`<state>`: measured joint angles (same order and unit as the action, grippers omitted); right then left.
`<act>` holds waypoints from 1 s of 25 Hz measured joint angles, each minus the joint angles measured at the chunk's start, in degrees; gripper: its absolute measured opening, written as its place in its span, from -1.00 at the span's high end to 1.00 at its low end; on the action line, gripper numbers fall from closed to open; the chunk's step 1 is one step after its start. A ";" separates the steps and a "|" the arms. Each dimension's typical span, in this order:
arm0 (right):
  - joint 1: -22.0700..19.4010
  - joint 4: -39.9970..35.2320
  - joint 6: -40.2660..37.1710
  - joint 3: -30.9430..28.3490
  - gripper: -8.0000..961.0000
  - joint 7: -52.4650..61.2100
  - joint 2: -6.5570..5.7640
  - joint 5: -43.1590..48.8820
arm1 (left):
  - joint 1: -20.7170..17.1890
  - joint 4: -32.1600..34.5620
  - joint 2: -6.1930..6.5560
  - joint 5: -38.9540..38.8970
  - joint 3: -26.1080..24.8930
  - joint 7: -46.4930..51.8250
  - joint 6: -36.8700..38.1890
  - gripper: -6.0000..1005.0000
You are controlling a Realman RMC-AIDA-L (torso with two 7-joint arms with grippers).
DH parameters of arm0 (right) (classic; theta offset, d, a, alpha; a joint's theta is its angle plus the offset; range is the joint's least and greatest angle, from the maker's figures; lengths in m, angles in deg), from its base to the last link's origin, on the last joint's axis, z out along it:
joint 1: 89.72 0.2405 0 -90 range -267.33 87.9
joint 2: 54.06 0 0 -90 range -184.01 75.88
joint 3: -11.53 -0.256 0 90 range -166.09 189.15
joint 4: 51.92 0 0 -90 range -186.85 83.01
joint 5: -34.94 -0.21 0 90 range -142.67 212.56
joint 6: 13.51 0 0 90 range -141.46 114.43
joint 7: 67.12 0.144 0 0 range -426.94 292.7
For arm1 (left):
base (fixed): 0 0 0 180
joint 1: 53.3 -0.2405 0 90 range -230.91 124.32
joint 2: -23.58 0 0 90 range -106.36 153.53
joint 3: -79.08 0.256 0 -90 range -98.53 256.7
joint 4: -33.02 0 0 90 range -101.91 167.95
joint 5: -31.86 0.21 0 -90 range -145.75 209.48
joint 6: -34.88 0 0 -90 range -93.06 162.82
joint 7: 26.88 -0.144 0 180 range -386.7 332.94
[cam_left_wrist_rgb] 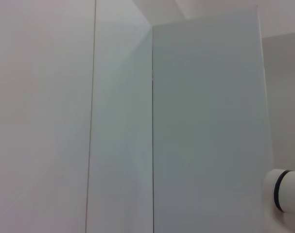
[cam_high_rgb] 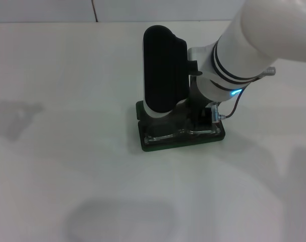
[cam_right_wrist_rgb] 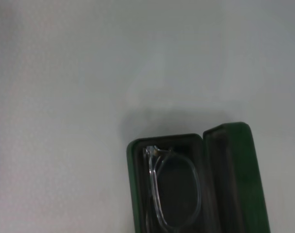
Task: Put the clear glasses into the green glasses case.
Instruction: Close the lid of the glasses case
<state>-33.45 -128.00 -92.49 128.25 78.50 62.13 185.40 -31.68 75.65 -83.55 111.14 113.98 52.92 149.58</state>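
We seeing clear glasses (cam_right_wrist_rgb: 174, 191) lying long-ways inside green glasses case (cam_high_rgb: 158, 143); right claw (cam_high_rgb: 205, 113) right above, grip hidden, cannot tell.

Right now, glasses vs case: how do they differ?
The clear glasses are colourless and see-through; the green glasses case is opaque dark green.
The glasses lie flat in the tray; the case's lid stands open.
The glasses are contained; the case contains them.
Shared: similar length.

White right arm (cam_high_rgb: 253, 45), black rings, blue light, thin cable.
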 joint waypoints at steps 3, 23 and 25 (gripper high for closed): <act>-0.59 -1.25 -0.59 -0.01 0.64 0.01 0.00 0.02 | 0.00 0.00 0.00 0.00 0.00 0.10 0.00 0.88; -27.65 -32.71 -9.52 -33.63 0.65 -15.44 -0.59 -23.72 | 2.53 0.24 0.64 -0.30 -2.83 6.35 -1.09 0.88; -31.13 -31.55 -10.08 -41.41 0.65 -20.50 -0.70 -33.03 | 2.91 0.22 0.65 0.43 -2.62 6.75 -2.14 0.88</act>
<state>-64.58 -159.54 -102.57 86.85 58.00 61.43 152.37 -28.77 75.87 -82.91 111.57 111.36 59.68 147.44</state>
